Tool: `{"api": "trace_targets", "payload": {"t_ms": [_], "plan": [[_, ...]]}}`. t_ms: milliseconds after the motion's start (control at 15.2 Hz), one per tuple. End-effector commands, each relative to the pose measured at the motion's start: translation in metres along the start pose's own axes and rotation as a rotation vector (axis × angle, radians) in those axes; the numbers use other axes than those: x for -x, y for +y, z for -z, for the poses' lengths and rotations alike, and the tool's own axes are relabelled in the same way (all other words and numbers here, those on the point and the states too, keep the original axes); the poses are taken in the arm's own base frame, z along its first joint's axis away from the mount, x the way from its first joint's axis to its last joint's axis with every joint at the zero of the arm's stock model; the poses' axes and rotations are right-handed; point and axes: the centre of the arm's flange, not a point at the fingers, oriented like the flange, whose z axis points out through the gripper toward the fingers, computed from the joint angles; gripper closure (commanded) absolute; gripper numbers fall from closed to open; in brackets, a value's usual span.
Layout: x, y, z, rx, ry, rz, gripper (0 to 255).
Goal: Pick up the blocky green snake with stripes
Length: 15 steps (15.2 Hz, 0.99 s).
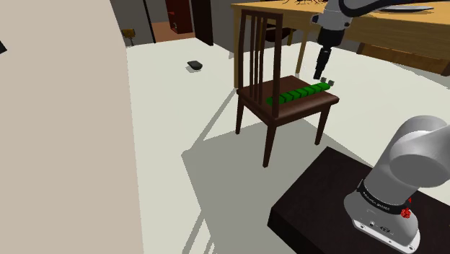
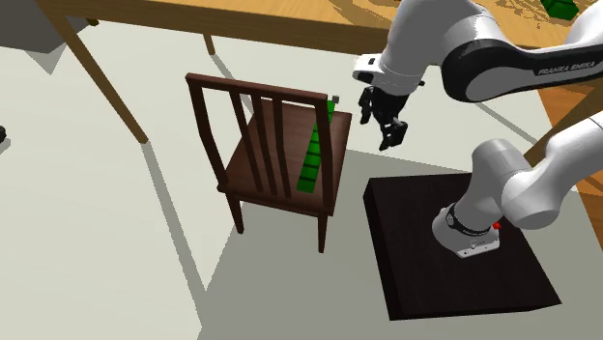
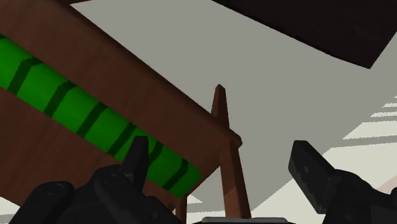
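claw open, fingers apart — hovers at 1 o'clock of the striped green snake — snake lies along the chair seat.

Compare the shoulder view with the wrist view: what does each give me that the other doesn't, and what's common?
The shoulder view adds layout: the chair's slatted back, the wooden table behind, a small dark object on the floor, the stand, and the green snake lying full length across the seat, the claw hanging near its end. The wrist view adds detail: the snake's dark stripes, a chair leg under the seat corner, and the fingers standing apart, touching nothing. Both share snake, seat and claw.
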Motion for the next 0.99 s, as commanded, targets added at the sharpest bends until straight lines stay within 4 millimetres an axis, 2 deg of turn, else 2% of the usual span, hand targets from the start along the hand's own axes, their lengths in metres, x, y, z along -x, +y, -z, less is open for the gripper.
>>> {"api": "trace_targets", "payload": {"t_ms": [0,462,924], "plan": [[-0.001,0.026,-0.014,-0.018,-0.010,0.102,0],[-0.022,0.107,-0.070,-0.082,-0.045,0.427,0],[-0.065,0.173,-0.132,-0.145,-0.081,0.751,0]]}}
